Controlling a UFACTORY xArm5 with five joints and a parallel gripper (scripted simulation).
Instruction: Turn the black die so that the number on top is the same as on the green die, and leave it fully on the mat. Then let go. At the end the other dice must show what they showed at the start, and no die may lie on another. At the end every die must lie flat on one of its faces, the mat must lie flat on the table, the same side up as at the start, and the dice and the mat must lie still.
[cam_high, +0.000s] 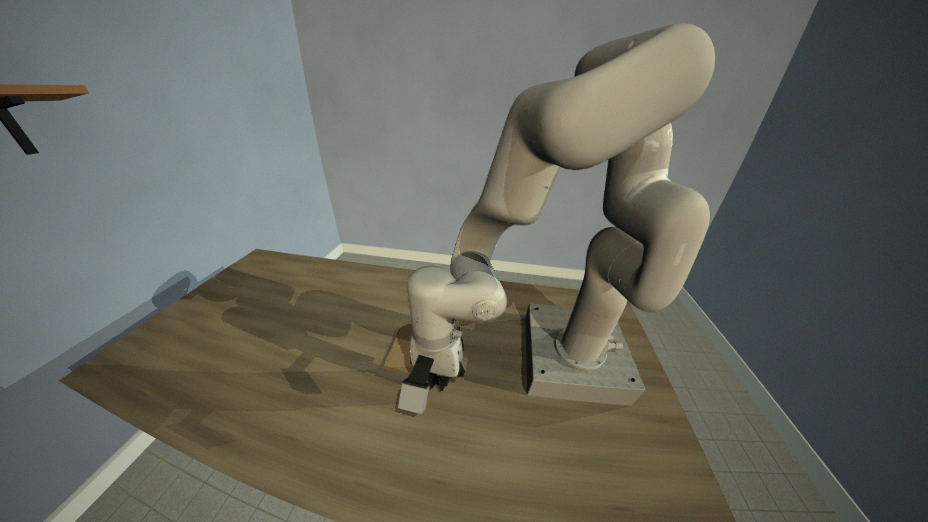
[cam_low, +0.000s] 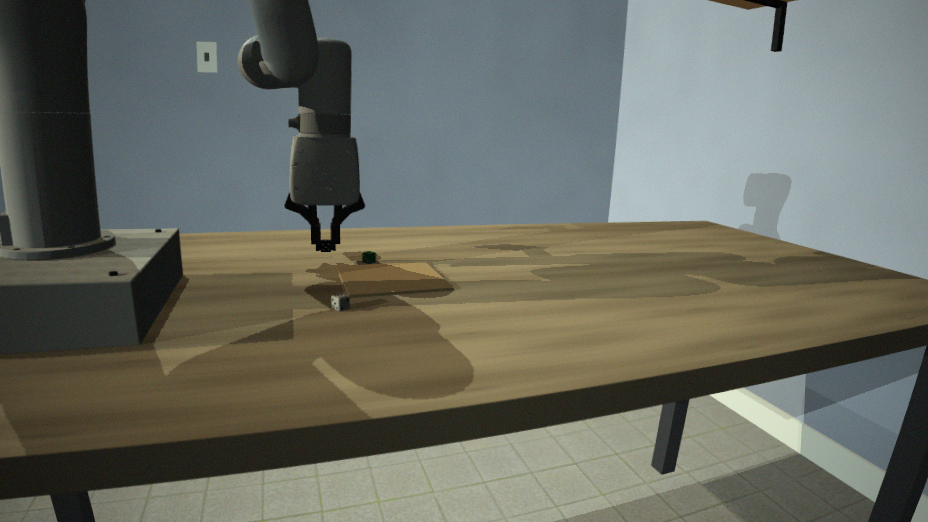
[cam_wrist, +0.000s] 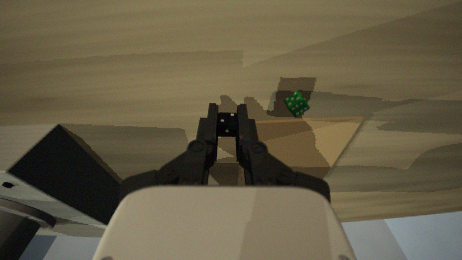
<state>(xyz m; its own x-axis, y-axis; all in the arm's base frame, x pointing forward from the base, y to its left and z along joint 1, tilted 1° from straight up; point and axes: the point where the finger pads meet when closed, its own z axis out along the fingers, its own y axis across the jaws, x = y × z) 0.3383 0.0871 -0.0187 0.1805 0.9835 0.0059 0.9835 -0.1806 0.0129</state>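
Note:
My gripper (cam_low: 324, 245) (cam_wrist: 227, 116) is shut on the small black die (cam_low: 324, 246) (cam_wrist: 227, 125) and holds it a little above the table, just off the far-left corner of the tan mat (cam_low: 402, 279) (cam_wrist: 310, 142). White pips show on the die's face between the fingers in the wrist view. The green die (cam_low: 369, 257) (cam_wrist: 297, 103) lies at the far edge of the mat. A white die (cam_low: 340, 301) lies on the table in front of the mat's near-left corner. In the top view the wrist hides the fingers and the dice.
The robot's grey base block (cam_low: 84, 292) (cam_high: 584, 383) stands on the wooden table (cam_low: 584, 311) (cam_high: 259, 389), left of the mat in the exterior view. Arm shadows fall across the table top.

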